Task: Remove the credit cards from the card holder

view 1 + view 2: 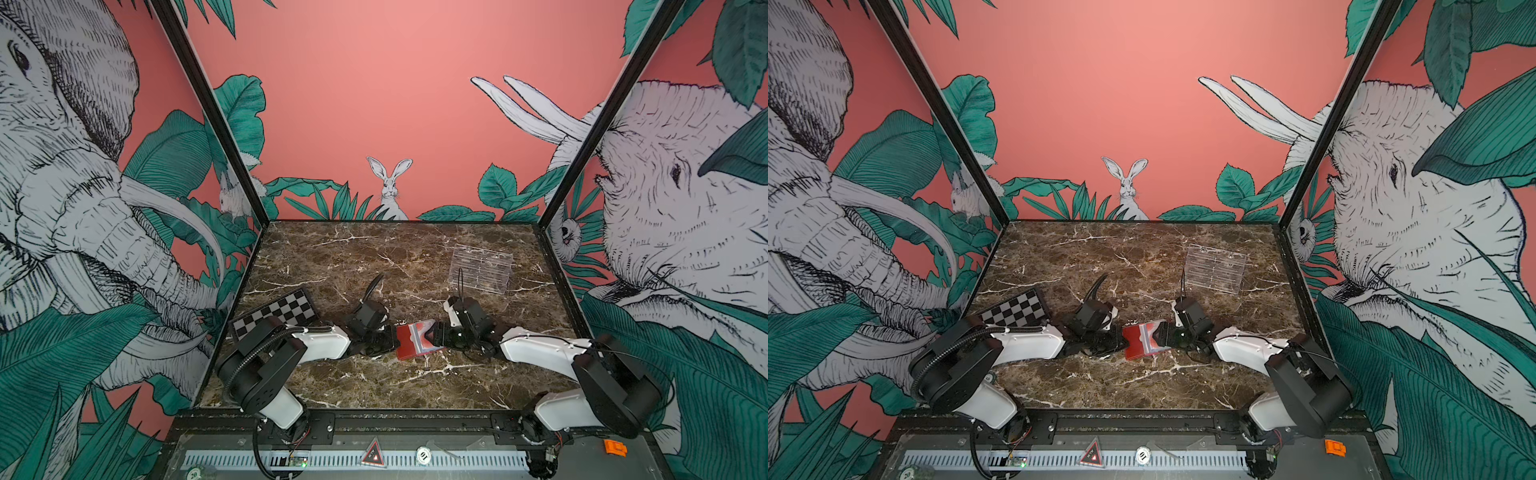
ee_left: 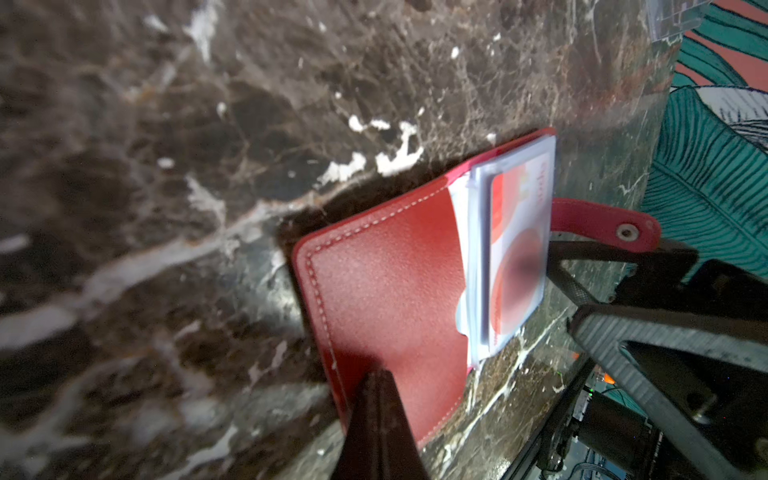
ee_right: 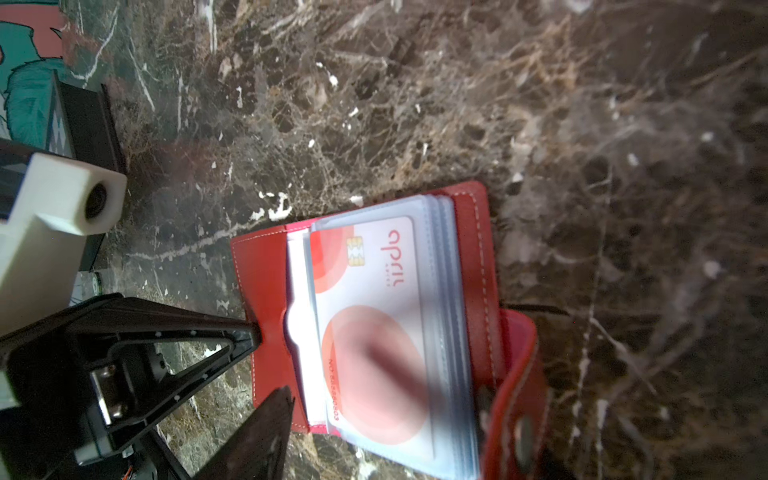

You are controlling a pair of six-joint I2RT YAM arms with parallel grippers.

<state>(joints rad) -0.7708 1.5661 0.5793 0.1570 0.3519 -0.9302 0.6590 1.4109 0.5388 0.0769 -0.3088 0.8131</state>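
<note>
- Holder [image 1: 415, 341] lies open and flat on the table [image 1: 374, 257], directly between the two grippers.
- Left gripper [image 1: 394, 337]: jaws fully closed with nothing between them. Its tip presses down on the red flap [image 3: 266, 282], pinning the holder.
- Right gripper [image 1: 435, 332]: jaws apart and low over the sleeve side of the holder. They seem to straddle the sleeves [image 3: 442, 291]. No grip on a card or sleeve is visible.
- White card [image 3: 365, 316] with the red-orange circle sits in the top sleeve, right in front of the right gripper's jaws and fully inside the holder.
- Tab [image 2: 602, 224] is unsnapped and sticks out on the right gripper's side.
- White edge in the flap pocket, just past the left gripper's tip. Cannot tell whether it is a card.
- Other cards: not distinguishable in the sleeves, too blurred.
- No card is seen loose on the table near either gripper.
- Stand [image 1: 480, 270] sits well beyond the right gripper, and the board [image 1: 282, 311] lies behind the left arm. Both are untouched.
- Progress: early. The holder is open and held down, and no card is out yet.
- Left to do: pinch the white card's edge, slide it out towards the right gripper, then take out the rest.
</note>
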